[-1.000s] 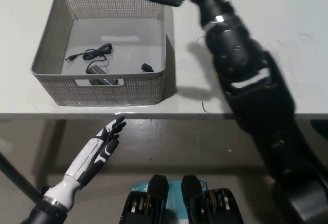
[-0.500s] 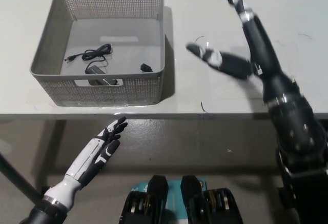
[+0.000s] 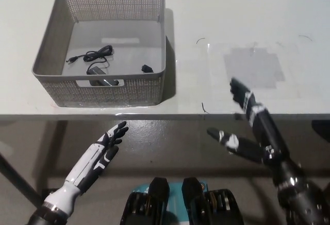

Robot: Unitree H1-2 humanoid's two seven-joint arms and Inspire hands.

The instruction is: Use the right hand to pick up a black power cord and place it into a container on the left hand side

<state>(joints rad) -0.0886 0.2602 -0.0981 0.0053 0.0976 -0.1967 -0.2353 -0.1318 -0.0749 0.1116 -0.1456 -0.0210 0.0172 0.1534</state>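
**A:** Looking at your head view, the black power cord (image 3: 95, 60) is already lying on the floor of the grey mesh basket (image 3: 154, 24), toward its near-left part. You can see the thin cable coiled up with one plug end poking out to the left, and the dark adapter brick sits just in front of it, close to the near wall. There's also a small black piece (image 3: 147, 68) lying apart from the cord, over by the basket's right wall. Can't tell what that one is, too small.

**B:** And your hands?

**A:** Your right hand (image 3: 246, 127) is at the lower right, right around the front edge of the white table (image 3: 232, 19). Fingers spread apart, nothing in it at all. One finger points up over the tabletop edge, another sticks out to the left below the edge. Your left hand (image 3: 105, 145) hangs under the table edge at the lower left, fingers stretched out and slightly fanned, pointing up toward the basket. It's holding nothing and it isn't touching the basket or the table.

**B:** Anything else on the table?

**A:** Just a faint grey rectangular patch (image 3: 253, 66) on the surface to the right of the basket, well apart from it. The basket itself sits at the left of the table, its near wall close to the front edge.
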